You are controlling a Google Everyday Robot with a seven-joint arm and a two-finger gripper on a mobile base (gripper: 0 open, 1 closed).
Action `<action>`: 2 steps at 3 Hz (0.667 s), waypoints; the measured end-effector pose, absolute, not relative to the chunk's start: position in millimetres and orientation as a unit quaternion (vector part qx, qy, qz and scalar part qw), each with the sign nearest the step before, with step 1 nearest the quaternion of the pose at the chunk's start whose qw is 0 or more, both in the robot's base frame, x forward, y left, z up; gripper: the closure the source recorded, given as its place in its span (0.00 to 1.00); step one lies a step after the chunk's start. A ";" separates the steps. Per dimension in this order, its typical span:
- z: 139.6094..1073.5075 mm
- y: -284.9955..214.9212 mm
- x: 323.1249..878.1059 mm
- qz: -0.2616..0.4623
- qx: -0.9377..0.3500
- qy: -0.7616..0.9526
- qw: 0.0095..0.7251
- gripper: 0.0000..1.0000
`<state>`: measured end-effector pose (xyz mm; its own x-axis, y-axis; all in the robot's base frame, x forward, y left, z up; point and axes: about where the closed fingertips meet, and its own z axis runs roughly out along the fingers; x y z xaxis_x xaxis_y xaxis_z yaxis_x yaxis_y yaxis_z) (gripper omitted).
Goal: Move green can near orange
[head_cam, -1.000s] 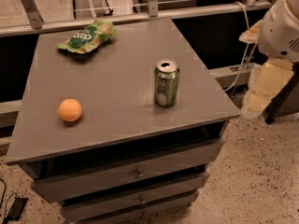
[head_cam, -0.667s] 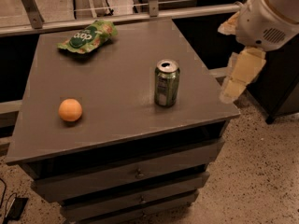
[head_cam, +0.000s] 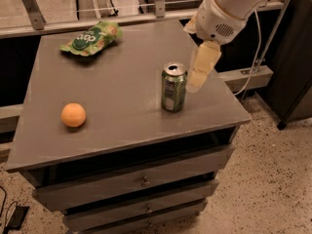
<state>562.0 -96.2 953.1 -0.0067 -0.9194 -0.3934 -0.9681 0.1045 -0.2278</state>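
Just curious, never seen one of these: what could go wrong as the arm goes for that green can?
The gripper hangs close beside the top of the upright green can; a sideways bump could tip it. The can stands toward the right edge of the table, so tipped it might roll off. The orange lies loose; nudged by the can, it could roll away.

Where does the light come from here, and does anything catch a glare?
Camera view: warm, dim light from above; the green can gleams on its silver top, the orange is brightest on top with a soft shadow beneath, and the pale gripper, hanging close beside the can, looks brightly lit.
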 end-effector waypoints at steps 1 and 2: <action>923.2 -72.6 579.3 0.067 -0.677 0.707 0.190 0.11; 888.0 -62.1 581.3 0.070 -0.684 0.715 0.126 0.37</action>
<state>581.3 -62.1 888.0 -0.0313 -0.9607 -0.2758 -0.9959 0.0533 -0.0729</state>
